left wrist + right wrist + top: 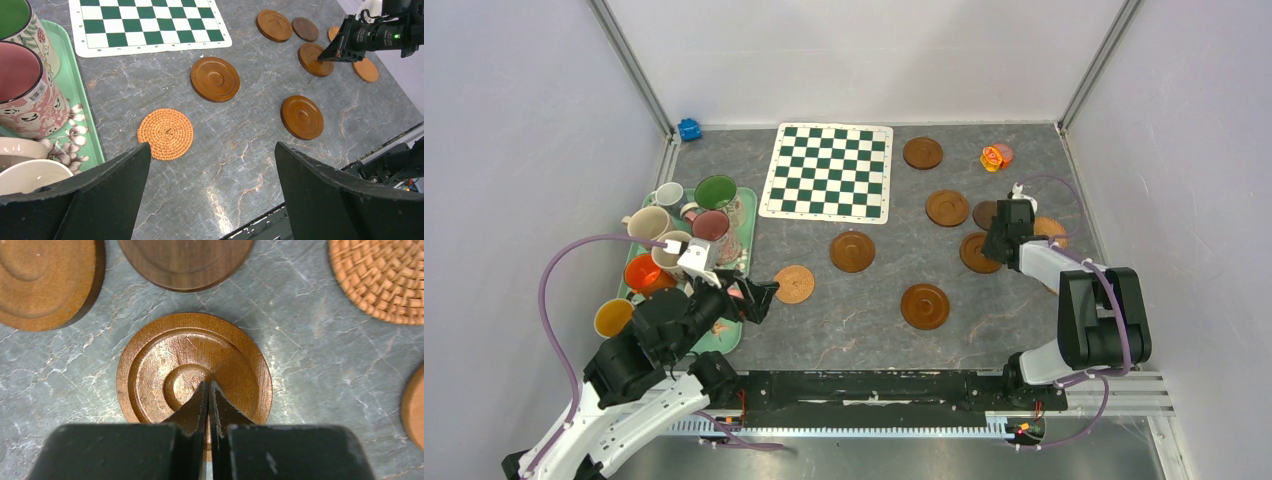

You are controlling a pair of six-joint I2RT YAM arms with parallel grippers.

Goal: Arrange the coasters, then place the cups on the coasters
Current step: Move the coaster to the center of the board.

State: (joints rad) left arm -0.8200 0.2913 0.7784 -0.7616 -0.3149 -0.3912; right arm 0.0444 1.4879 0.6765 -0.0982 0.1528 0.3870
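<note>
Across the grey marbled table (pixel 864 330), I am working with two arms. The cups (pixel 649 222) are crowding the mint-green tray (pixel 749 215) at the left, while the coasters are lying scattered over the middle and right.

My right gripper (pixel 208 386) is reaching into the far-right cluster, jaws pressed fully together and gripping nothing. Its paired tips are sitting over the centre of a wooden coaster (pixel 160 355); I cannot tell whether they are bearing on the wood or hovering just above it. That disc is lying directly under the tips, apart from the darker coaster (pixel 185 260) beyond it and the woven coaster (pixel 385 275) to its right. Being round, it is offering no long axis, so I judge that a slide could go in any direction.

My left gripper (pixel 212 147) is hanging empty near the tray, jaws spread wide, with an orange woven disc (pixel 165 133) lying flat just beyond it. By my reckoning, the right arm is nearer the wooden cluster, and the left is nearer the cups.
</note>
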